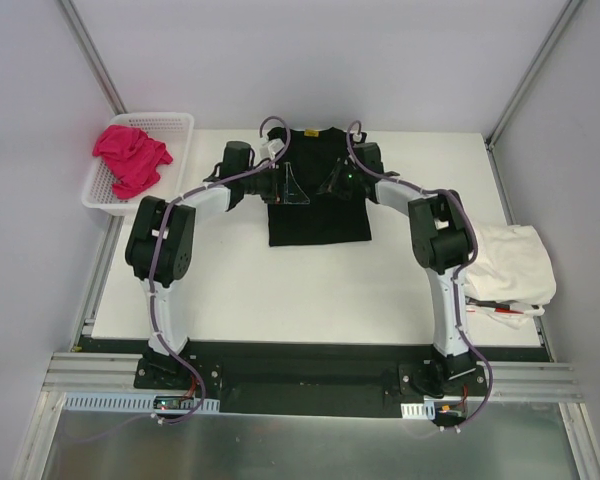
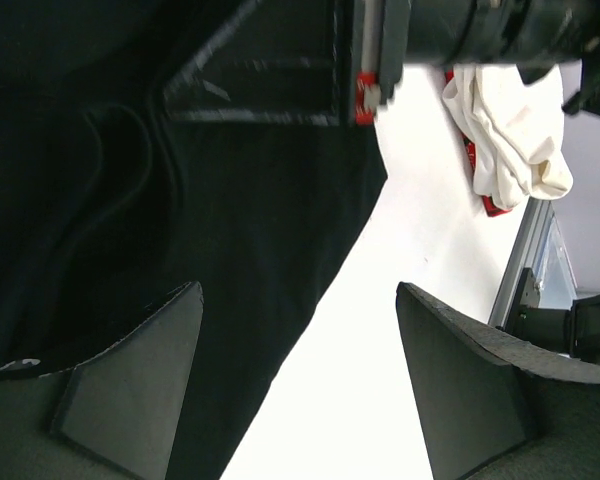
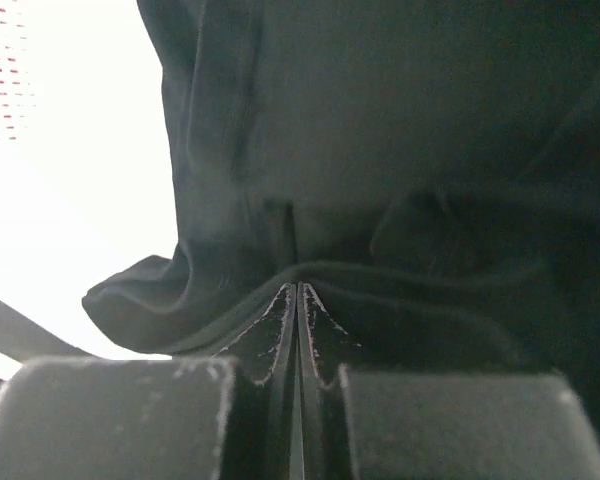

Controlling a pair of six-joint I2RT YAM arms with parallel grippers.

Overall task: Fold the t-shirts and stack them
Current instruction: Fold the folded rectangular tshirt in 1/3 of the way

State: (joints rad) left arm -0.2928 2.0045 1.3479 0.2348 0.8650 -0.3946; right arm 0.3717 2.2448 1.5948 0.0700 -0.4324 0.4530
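The black t-shirt [image 1: 318,205] lies flat at the back middle of the white table, its daisy print hidden. My left gripper [image 1: 290,186] hangs open over its left part; in the left wrist view [image 2: 298,370] one finger [image 2: 130,390] is over the black cloth [image 2: 230,200] and the other over bare table. My right gripper [image 1: 336,182] is at the shirt's right part. In the right wrist view [image 3: 298,292] it is shut, with a raised fold of the black shirt [image 3: 400,150] peaking at its tips. Cream-white t-shirts [image 1: 510,262] lie at the table's right edge. A pink t-shirt [image 1: 130,158] lies in the basket.
The white mesh basket [image 1: 180,125] stands at the back left corner. The cream pile [image 2: 500,140] also shows in the left wrist view, with a red item under it. Grey walls and metal frame posts surround the table [image 1: 310,290].
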